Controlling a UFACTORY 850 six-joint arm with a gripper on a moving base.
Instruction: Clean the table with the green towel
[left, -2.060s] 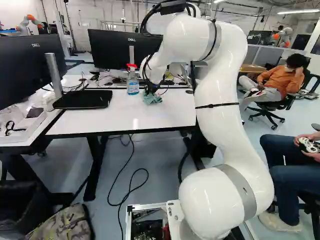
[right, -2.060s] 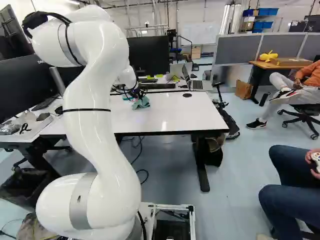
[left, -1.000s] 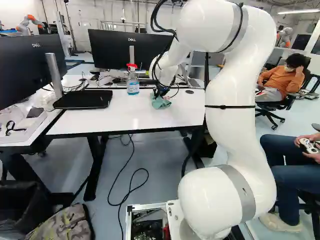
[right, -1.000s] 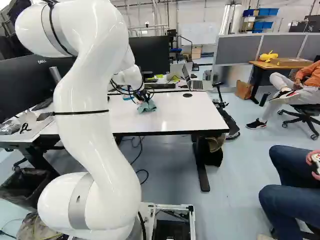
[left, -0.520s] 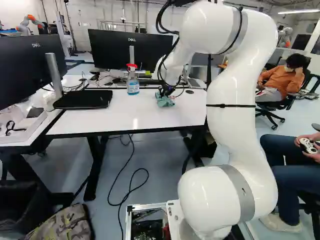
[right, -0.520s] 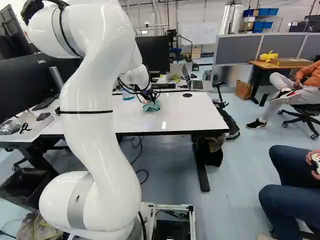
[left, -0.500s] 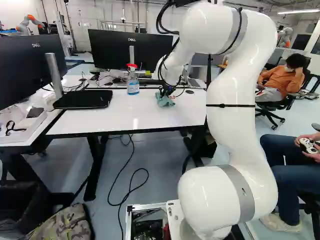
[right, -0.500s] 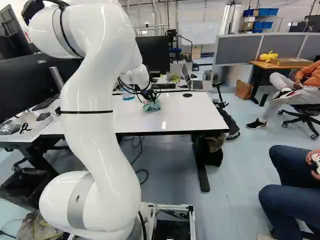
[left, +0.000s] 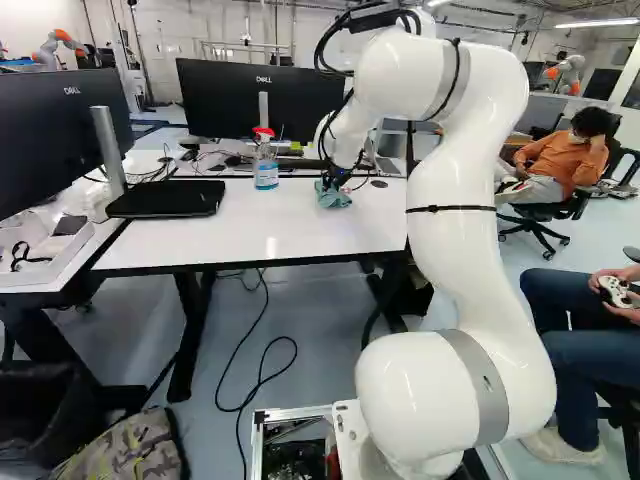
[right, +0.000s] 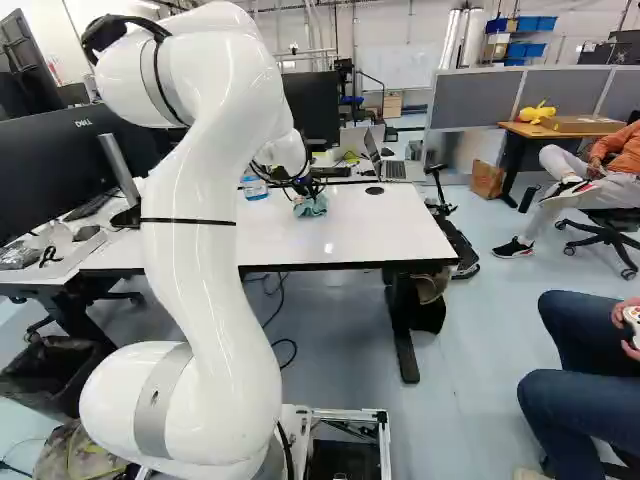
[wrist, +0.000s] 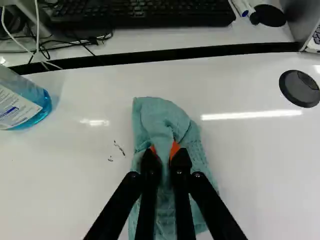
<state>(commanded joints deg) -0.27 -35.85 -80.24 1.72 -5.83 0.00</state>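
Wrist view: dark marks (wrist: 119, 148) lie at nine o'clock from the gripper (wrist: 165, 155)

Take twelve o'clock as straight ahead of the gripper. Its fingers stand close together, orange pads (wrist: 175, 149) pinching a ridge of the green towel (wrist: 162, 120), with cloth showing both ahead of and beneath them. The towel's long axis runs roughly twelve to six, so the marks sit just beside its long edge. The spray bottle (wrist: 22, 107) is farther out, between nine and ten; the round cable cover (wrist: 299, 88) lies near two.

Left base view: the arm (left: 455, 180) reaches over the tabletop (left: 200, 240), and the towel is bunched directly under the gripper. From the towel, the bottle stands upright between nine and ten o'clock, a little apart.

Right base view: the towel appears to rest on the tabletop, the cable cover between two and three o'clock from it.

With those marks in sight, I judge the wiping unfinished. The next stroke likely calls for a low sweep towards nine o'clock, across the towel's long axis, so that its long side leads. Too long a stroke, veering towards ten, could knock the bottle; too light a one could pass over the marks.
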